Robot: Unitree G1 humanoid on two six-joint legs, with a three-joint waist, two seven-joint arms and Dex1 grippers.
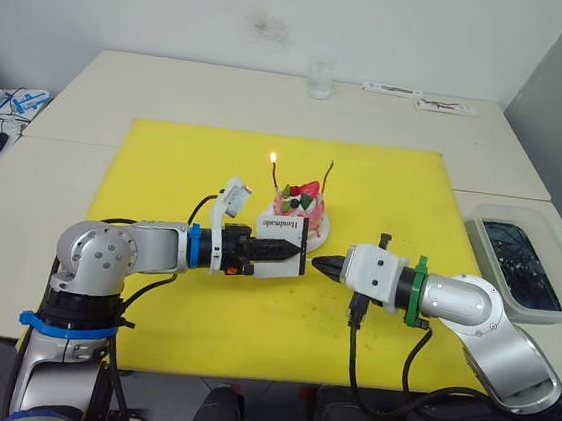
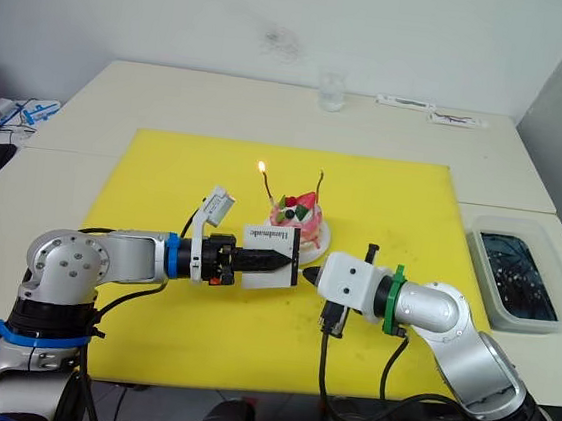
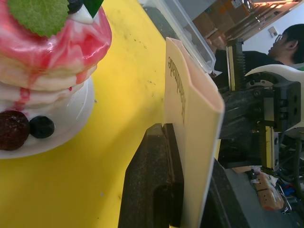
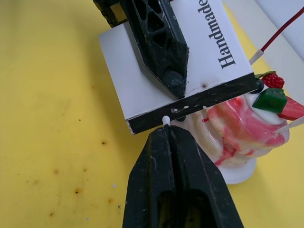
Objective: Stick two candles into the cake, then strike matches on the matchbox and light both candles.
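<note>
Right pincer [image 4: 166, 130] is clenching a match [image 4: 166, 120], its white tip touching the matchbox's [image 4: 175, 71] black strip. Left pincer [image 2: 286, 261] is gripping that matchbox upright, just before the cake [image 1: 297, 210] on the yellow mat [image 1: 164, 178]; one candle [image 1: 274, 173] is burning, the other [image 1: 327, 180] unlit
</note>
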